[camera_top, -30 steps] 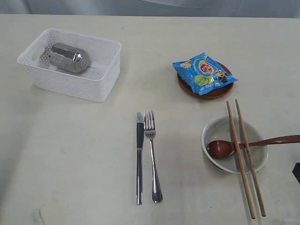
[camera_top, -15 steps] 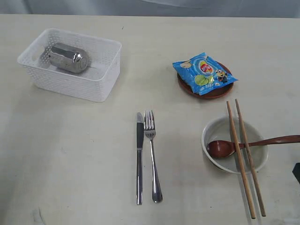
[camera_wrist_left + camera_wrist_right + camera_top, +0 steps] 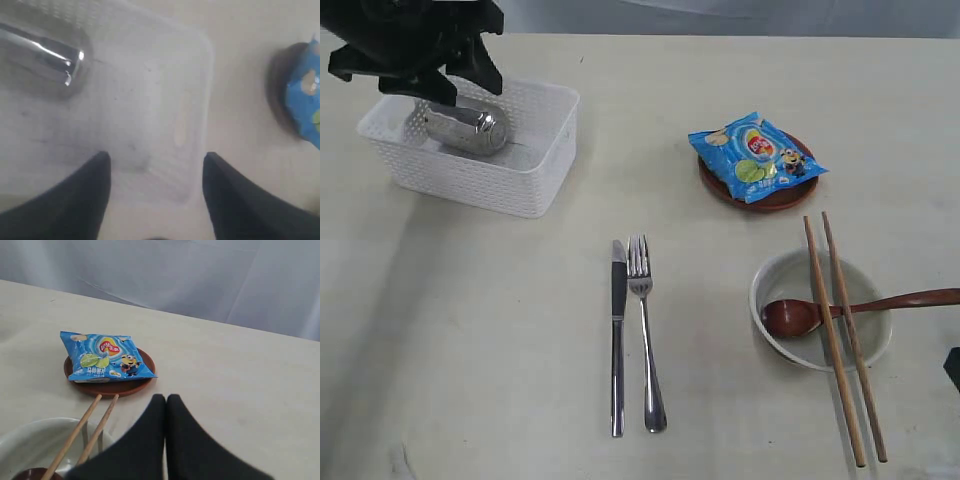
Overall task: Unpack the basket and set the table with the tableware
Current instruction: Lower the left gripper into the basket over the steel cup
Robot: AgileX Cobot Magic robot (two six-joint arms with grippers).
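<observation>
The white basket [image 3: 535, 170] stands at the back left of the table [image 3: 470, 330] with the steel cup [image 3: 470, 127] lying on its side inside. My left gripper [image 3: 425, 85] hovers over the basket above the cup, open and empty [image 3: 156, 156]; its wrist view shows the cup [image 3: 45, 55] off to one side. A knife [image 3: 618, 330] and fork [image 3: 645, 340] lie side by side in the middle. Chopsticks [image 3: 840, 330] and a dark red spoon [image 3: 795, 316] rest across the off-white bowl [image 3: 780, 270]. My right gripper [image 3: 166, 397] is shut and empty near the bowl.
A blue chip bag [image 3: 756, 155] lies on the reddish-brown plate [image 3: 780, 198] at the back right. A dark bit of the right arm [image 3: 953, 368] shows at the right edge. The basket's walls [image 3: 185, 115] surround the cup.
My left arm has come into the exterior view and now hangs over the basket with its jaws open. Nothing on the table has moved.
</observation>
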